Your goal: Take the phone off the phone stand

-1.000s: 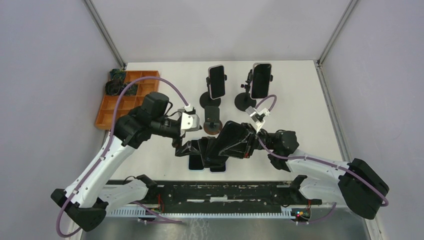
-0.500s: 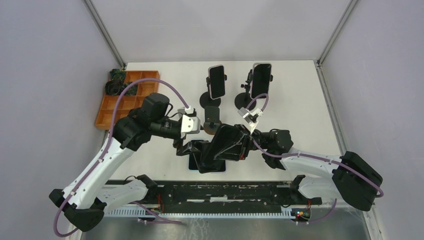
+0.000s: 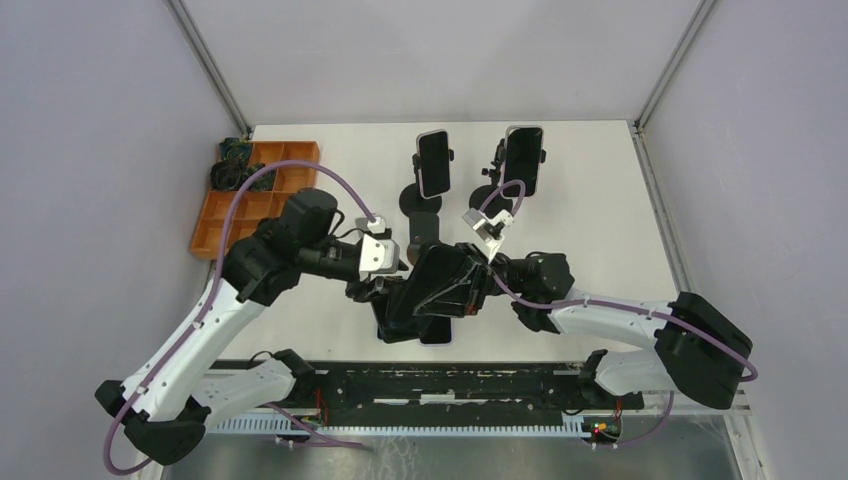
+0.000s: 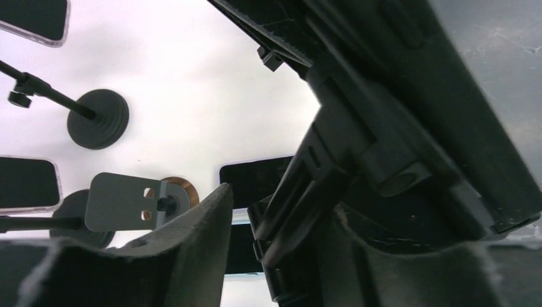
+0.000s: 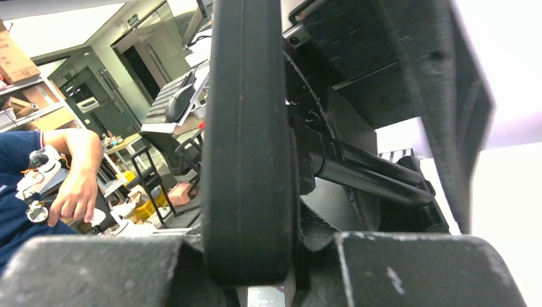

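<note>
Robotics lab, a test cell. My white table (image 3: 600, 230) sits boxed in by plain grey panels (image 3: 100, 150) on aluminium posts (image 3: 205, 60). An orange parts tray (image 3: 300, 152) lies at its left edge. Beyond: shelving (image 5: 38, 109), a cardboard box (image 5: 13, 61), and a person in a navy sleeve (image 5: 57, 192) at a cluttered bench.

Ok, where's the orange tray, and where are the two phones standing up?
orange tray (image 3: 300, 152), top view, bare far-right compartment.
left standing phone (image 3: 433, 164), top view, middle of its screen.
right standing phone (image 3: 523, 160), top view, middle of its screen.
</note>
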You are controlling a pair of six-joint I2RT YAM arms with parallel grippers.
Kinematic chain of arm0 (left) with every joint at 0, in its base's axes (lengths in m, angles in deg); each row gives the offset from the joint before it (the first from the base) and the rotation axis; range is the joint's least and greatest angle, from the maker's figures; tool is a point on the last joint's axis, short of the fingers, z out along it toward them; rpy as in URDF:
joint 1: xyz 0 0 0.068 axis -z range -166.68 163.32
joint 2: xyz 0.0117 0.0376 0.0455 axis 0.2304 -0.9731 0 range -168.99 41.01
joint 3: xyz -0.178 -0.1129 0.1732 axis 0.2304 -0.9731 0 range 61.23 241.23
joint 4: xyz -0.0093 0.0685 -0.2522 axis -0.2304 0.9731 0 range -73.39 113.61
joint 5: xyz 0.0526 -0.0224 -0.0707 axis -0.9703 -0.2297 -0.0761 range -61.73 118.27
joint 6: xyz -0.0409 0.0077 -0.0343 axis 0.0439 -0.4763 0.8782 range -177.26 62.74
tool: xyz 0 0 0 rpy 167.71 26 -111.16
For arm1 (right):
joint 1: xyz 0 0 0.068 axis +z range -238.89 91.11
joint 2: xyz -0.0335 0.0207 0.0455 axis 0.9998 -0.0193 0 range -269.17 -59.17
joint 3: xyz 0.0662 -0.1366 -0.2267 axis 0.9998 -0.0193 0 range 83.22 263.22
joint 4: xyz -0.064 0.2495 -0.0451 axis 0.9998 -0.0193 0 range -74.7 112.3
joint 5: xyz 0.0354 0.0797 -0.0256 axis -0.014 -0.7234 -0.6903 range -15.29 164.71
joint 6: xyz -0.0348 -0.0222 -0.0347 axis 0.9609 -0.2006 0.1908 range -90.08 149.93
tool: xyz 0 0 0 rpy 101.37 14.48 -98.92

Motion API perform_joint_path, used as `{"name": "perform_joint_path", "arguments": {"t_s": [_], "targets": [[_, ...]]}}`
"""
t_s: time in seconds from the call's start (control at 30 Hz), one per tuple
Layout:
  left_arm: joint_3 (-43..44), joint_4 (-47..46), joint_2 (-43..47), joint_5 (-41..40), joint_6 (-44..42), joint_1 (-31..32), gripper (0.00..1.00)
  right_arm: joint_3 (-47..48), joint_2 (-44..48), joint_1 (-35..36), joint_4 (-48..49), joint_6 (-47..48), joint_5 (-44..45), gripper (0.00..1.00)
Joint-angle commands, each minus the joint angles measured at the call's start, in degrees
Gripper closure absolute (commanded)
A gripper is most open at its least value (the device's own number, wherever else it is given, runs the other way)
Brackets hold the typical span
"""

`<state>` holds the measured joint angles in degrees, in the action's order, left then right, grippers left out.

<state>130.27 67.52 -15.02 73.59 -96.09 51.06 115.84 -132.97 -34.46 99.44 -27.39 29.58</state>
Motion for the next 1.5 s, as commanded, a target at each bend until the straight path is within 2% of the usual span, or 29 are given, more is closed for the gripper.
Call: {"name": "perform_joint_path", "arguments": {"t_s": [0.0, 0.07, 0.13, 0.23, 0.37, 0.6, 0.77, 0.93, 1.33, 1.47], "targets": [[0.32, -2.40, 1.97, 0.98, -5.13, 0.17, 0.54, 3.63, 1.82, 0.94, 3.06, 1.37, 2.97, 1.00], [-0.22, -2.44, 2.49, 1.68, -7.53, 0.15, 0.71, 3.76, 2.68, 0.93, 0.38, 2.49, 4.31, 1.00], [-0.66, -2.42, 2.99, 1.89, -9.70, 0.14, 0.84, 4.31, 3.49, 0.91, -3.13, 3.62, 5.95, 0.96], [-1.42, -3.58, 3.80, 1.22, -10.68, 0.14, 0.92, 5.55, 4.58, 0.80, -8.21, 5.17, 7.36, 0.91], [-2.61, -5.53, 5.22, 0.39, -10.77, 0.15, 0.97, 6.49, 6.54, 0.43, -14.41, 7.30, 8.57, 0.81], [-3.42, -5.83, 6.45, 0.03, -10.27, 0.14, 0.98, 3.42, 12.99, -2.65, -19.33, 8.55, 12.78, 0.69], [-3.51, -5.69, 6.56, -0.08, -9.96, 0.14, 0.98, 5.04, 15.87, -3.06, -25.56, 11.85, 13.94, 0.61], [-3.28, -5.44, 6.35, 0.03, -9.72, 0.14, 0.98, 6.03, 16.40, -3.09, -26.41, 10.92, 13.92, 0.74], [-3.92, -3.72, 6.42, -1.74, -11.37, 0.14, 0.98, 6.73, 26.05, -4.19, -37.20, 14.37, 15.07, 0.76], [-4.41, -3.55, 6.46, -2.32, -12.04, 0.14, 0.98, 6.97, 29.84, -4.27, -42.18, 15.54, 15.72, 0.82]]}}
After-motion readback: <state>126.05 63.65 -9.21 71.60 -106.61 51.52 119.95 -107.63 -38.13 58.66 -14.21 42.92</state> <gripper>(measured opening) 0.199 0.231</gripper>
